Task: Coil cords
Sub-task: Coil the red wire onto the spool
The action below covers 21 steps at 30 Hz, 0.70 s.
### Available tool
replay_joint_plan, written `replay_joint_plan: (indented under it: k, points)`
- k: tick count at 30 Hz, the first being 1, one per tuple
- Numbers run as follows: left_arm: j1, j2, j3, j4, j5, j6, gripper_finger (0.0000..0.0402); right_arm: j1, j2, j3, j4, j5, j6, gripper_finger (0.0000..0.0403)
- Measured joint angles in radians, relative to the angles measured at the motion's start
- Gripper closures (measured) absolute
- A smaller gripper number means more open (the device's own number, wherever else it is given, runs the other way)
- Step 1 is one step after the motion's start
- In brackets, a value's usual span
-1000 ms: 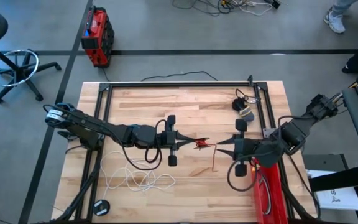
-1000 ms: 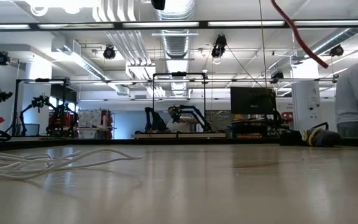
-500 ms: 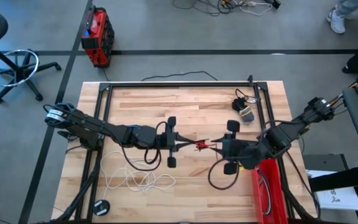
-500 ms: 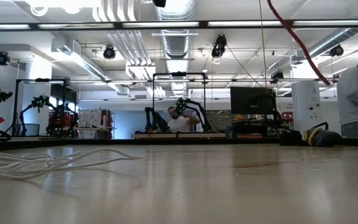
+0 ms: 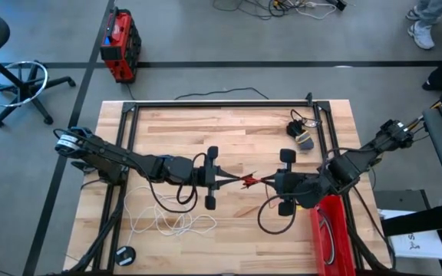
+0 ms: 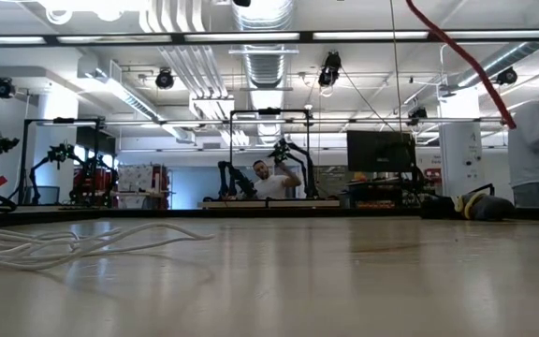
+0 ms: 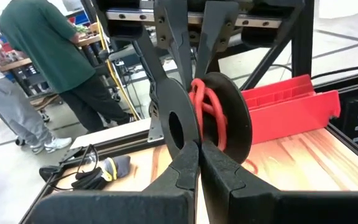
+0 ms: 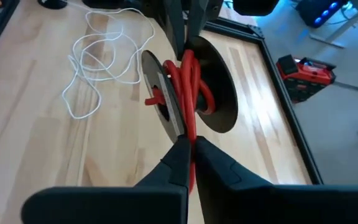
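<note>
I have the red cord [image 5: 249, 180] bunched in a small coil above mid-table, pinched from both sides: left gripper [image 5: 232, 181] clamps the rim of its black spool, right gripper [image 5: 263, 182] the cord's right end, equally near. The right gripper has crept leftward since a second ago, shortening the span. White cord [image 5: 171, 222] lies loose near-left.

— Where are my arms?

— Both stretch high over the table's middle, tip to tip: left gripper [image 5: 235, 181] reaching in from the left, right gripper [image 5: 258, 182] from the right.

— Fingers?

— My left pair [image 7: 185, 171] is pressed together; so is my right pair [image 8: 180, 155] — the left clamped on the black spool's rim, the right on the red cord [image 5: 247, 181].
</note>
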Motion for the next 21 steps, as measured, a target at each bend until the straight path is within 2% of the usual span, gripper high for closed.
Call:
replay_joint_plan:
  k: [8, 16, 21]
  points:
    - [-0.001, 0.0, 0.0, -0.046, -0.001, -0.002, 0.0401, 0.0, -0.013, 0.0, -0.017, -0.032, 0.006, 0.04]
    - [-0.001, 0.0, 0.0, -0.031, -0.008, -0.011, 0.0401, 0.003, -0.017, 0.0, -0.175, -0.057, 0.169, 0.04]
    - [0.002, -0.001, 0.0, -0.036, -0.008, -0.021, 0.0401, 0.016, -0.024, 0.0, -0.184, -0.056, 0.196, 0.04]
